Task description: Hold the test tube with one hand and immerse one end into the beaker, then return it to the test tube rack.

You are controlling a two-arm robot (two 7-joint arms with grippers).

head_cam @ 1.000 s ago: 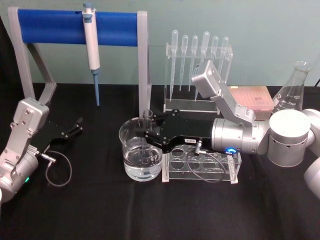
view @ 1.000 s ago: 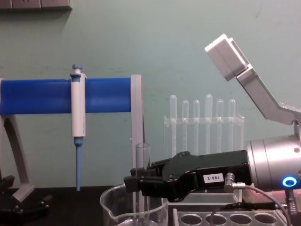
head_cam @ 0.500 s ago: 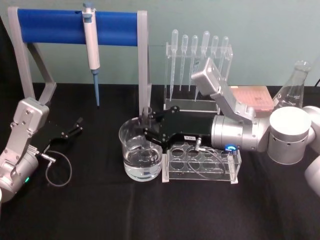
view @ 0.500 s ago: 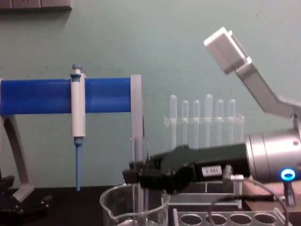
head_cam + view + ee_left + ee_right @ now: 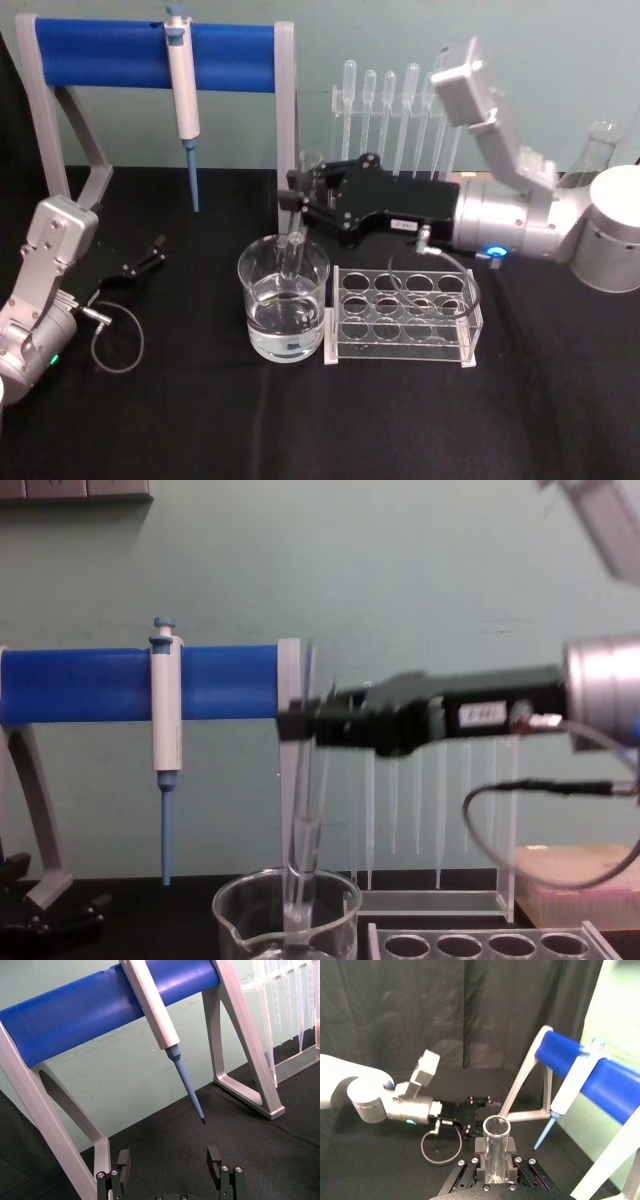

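my right gripper is up above the table, reaching in from my right, its two black fingers pinched on the upper part of the test tube. in the chest view the tube hangs upright from that grip, and its rounded lower end sits inside the beaker, below the rim. from the head view the lower end looks to be at or just above the water, and i cannot tell whether it touches the liquid. in the right wrist view the tube's open flared rim stands up between my fingers.

the beaker stands on the black table, just beside the left end of the clear tube rack with round holes. behind them are the pipette stand with its thin plastic pipettes, and the blue-barred frame with the white-and-blue pipettor hanging on it.

my left gripper rests low on the table on my left side, well apart from the beaker, its fingers spread and holding nothing, pointing toward the foot of the blue frame.
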